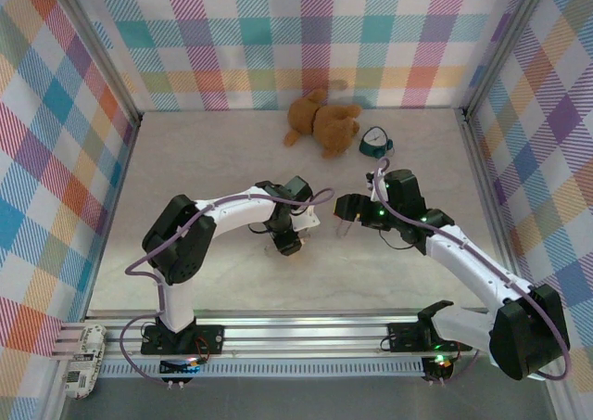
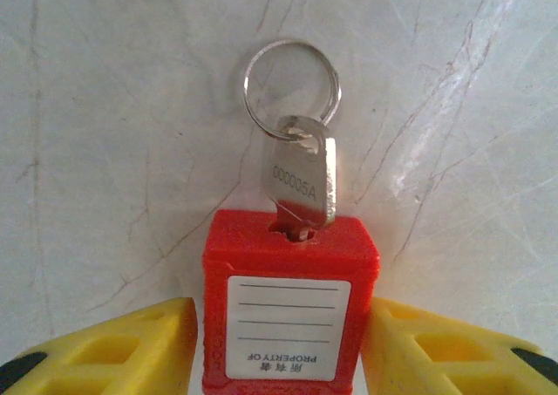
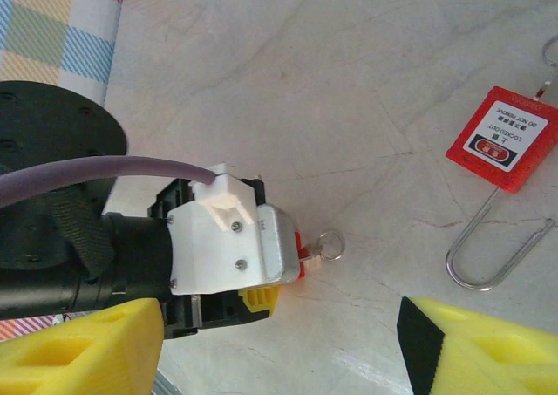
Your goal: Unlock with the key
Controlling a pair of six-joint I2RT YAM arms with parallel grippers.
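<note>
Between the still-open fingers of the left pincer (image 2: 281,325), near the middle of the table (image 2: 105,107): a red padlock (image 2: 288,269), with the key (image 2: 301,181) pushed into its keyhole, ring (image 2: 290,85) on the bow. Just to its right, spread wide open: the right pincer (image 3: 283,325)

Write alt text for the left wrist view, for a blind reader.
A red padlock lies between the left hand's two yellow fingers, its label upside down. A silvery key stands in the keyhole at its upper end, a split ring through the key's head lying on the pale veined table.
</note>
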